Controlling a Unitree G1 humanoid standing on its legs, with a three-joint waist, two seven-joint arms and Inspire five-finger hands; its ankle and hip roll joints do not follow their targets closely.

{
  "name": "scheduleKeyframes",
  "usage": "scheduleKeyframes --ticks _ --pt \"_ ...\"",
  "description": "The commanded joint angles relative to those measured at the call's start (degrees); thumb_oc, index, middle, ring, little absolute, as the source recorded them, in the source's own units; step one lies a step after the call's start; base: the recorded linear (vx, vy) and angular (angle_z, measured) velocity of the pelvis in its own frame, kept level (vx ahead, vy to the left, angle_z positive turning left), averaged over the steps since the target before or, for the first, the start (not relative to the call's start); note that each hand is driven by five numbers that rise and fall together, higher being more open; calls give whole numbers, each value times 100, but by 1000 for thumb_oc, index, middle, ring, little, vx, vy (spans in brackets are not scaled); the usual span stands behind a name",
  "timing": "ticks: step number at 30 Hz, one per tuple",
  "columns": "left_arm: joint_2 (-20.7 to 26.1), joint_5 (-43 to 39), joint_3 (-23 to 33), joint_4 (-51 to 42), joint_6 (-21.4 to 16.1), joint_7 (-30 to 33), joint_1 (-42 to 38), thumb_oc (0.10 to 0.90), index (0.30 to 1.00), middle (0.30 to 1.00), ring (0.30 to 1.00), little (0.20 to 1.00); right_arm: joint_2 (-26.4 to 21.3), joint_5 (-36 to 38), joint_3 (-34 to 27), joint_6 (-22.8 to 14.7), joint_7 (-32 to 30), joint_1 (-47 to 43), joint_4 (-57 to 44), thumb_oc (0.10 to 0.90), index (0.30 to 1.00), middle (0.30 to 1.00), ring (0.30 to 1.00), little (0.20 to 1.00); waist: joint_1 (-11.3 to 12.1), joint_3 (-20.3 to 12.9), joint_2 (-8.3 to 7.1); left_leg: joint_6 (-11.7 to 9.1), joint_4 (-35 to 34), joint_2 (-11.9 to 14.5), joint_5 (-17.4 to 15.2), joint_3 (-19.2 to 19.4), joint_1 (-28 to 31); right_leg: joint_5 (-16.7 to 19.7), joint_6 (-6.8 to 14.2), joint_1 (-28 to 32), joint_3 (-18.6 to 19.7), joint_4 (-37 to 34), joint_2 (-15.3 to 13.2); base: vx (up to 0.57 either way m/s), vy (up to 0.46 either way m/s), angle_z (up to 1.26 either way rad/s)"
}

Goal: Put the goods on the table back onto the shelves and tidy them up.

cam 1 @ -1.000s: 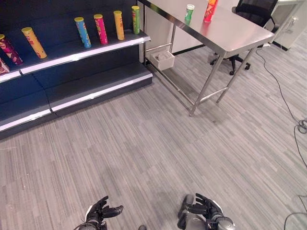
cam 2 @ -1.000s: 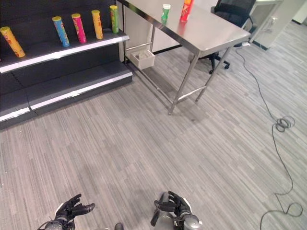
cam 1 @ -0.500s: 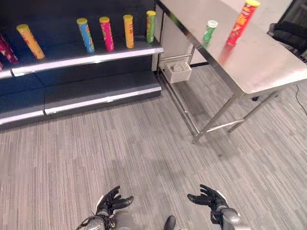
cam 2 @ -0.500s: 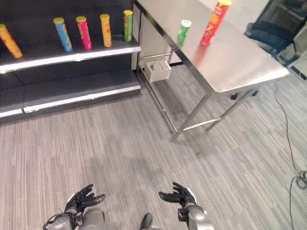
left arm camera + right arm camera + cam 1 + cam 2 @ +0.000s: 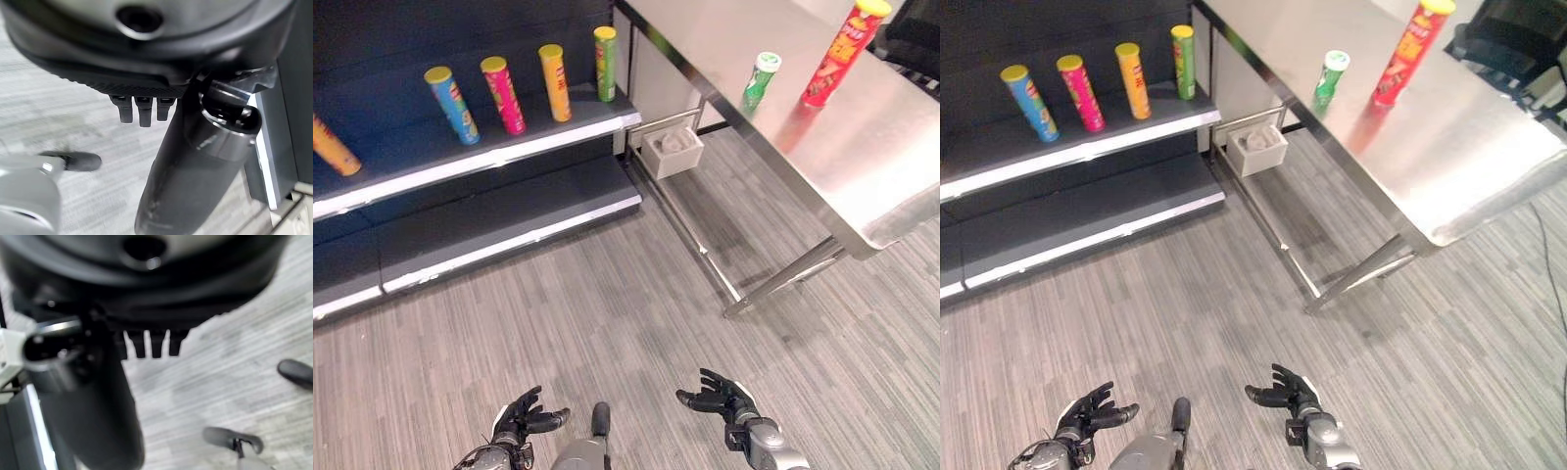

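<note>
Two tall snack cans stand on the steel table (image 5: 862,166) at the upper right: a green can (image 5: 760,81) near the table's left edge and a red can (image 5: 842,54) behind it to the right. On the dark shelf (image 5: 509,152) at the upper left stand blue (image 5: 452,104), pink (image 5: 503,94), yellow (image 5: 553,82) and green (image 5: 605,64) cans, with an orange one (image 5: 325,147) leaning at the far left. My left hand (image 5: 524,421) and right hand (image 5: 720,399) hang low over the floor, far from the table, fingers relaxed and holding nothing.
A small white bin (image 5: 673,154) hangs between the shelf's end and the table. The table's slanted steel legs (image 5: 783,279) reach the grey plank floor. A lower shelf board (image 5: 499,220) lies bare. A dark office chair (image 5: 1508,44) stands behind the table.
The whole picture has shifted: the camera has moved nearer the table and shelf, which look larger. Both hands stay low and empty; the right hand's fingers are spread as before.
</note>
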Motion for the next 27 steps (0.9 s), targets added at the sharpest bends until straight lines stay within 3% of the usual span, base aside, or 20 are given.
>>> scheduleKeyframes --ticks 1,2,3,6,9,10,12,15,19,20,21,23,25,27 --pt "116 85 -95 -117 -180 -16 230 800 900 900 900 900 -149 -30 -234 -186 22 141 -450 800 900 900 900 900 -15 -35 -30 -319 -54 -62 -402 -2 71 91 40 -681 -27 443 -303 167 225 -27" --pt "116 85 -95 -116 -180 -16 229 800 900 900 900 900 -149 -30 -234 -185 22 141 -451 800 900 900 900 900 -19 -27 -33 -318 -54 -68 -404 -6 79 83 42 -675 -29 453 -311 275 47 15" --pt "139 35 -129 -290 -190 -53 207 800 900 900 900 900 -166 -31 -337 -143 15 242 -445 800 900 900 900 900 -60 -21 -75 -373 -61 -118 -570 -52 257 167 -35 -582 -391 -709 -550 289 -46 28" --pt "154 38 -122 -274 -202 -69 143 800 900 900 900 900 -146 -77 -348 -132 -4 256 -397 800 900 900 900 900 -96 21 -193 -520 -29 -114 -766 -131 429 819 177 -694 -274 -2466 -644 250 -101 8" --pt "184 81 -44 -235 -200 -64 123 800 900 900 900 900 -115 -142 -314 -104 3 269 -438 800 900 900 900 900 -86 -10 -204 -611 -31 13 -843 -95 565 1070 282 -991 -281 -2729 -799 233 -85 1" --pt "165 88 4 -266 -197 -63 156 800 900 900 900 900 -104 -191 -294 -85 13 294 -473 800 900 900 900 900 -67 -41 -252 -655 0 63 -957 -43 728 1273 282 -1008 -444 -2729 -876 472 -159 0" --pt "156 124 -21 -255 -171 -86 168 800 900 900 900 900 -110 -193 -294 -68 52 323 -516 800 900 900 900 900 -114 -37 -350 -665 66 45 -1098 -131 887 1456 282 -875 -368 -2676 -820 383 -118 -5" --pt "113 175 -70 -206 -159 -128 213 800 900 900 900 900 -121 -170 -273 -63 107 399 -410 800 900 900 900 900 -95 -186 -430 -738 63 110 -1285 -234 1090 1254 282 -737 -471 -2729 -719 313 -130 17" --pt "99 33 -118 -432 -152 -167 328 800 900 900 900 900 -250 -40 -218 -112 117 343 -510 800 900 900 900 900 -77 -287 -420 -909 688 476 -1386 -442 955 945 153 -481 -696 -2729 -362 353 -248 28" --pt "86 16 -102 -388 -142 -163 323 800 900 900 900 900 -267 -1 -195 -144 111 329 -488 800 900 900 900 900 -59 -316 -363 -1049 1045 670 -1275 -380 900 807 72 -398 -796 -2729 -218 149 -143 13" --pt "88 16 -101 -387 -142 -163 321 800 900 900 900 900 -265 -1 -196 -144 111 327 -487 800 900 900 900 900 -75 -327 -381 -1043 1044 651 -1259 -396 874 811 72 -414 -808 -2729 -239 150 -163 7" --pt "100 -117 -107 -602 -132 -132 348 800 900 900 900 900 -308 45 -123 -168 75 290 -527 800 900 900 900 900 19 -243 -311 -1210 2000 855 -909 -425 470 547 -123 -265 -913 -2729 -53 111 -191 2" --pt "114 -177 -141 -778 -108 -128 350 800 900 900 900 900 -340 54 -80 -177 45 241 -491 800 900 900 900 900 111 -81 -267 -1257 2915 968 -488 -590 -15 311 -332 -68 -958 -2729 89 103 -198 14" --pt "92 -231 -120 -752 -109 -83 282 800 900 900 900 900 -381 85 -108 -173 7 234 -506 800 900 900 900 900 146 51 -248 -1203 3209 1094 -237 -569 -269 86 -439 114 -1015 -2729 186 94 -125 1"
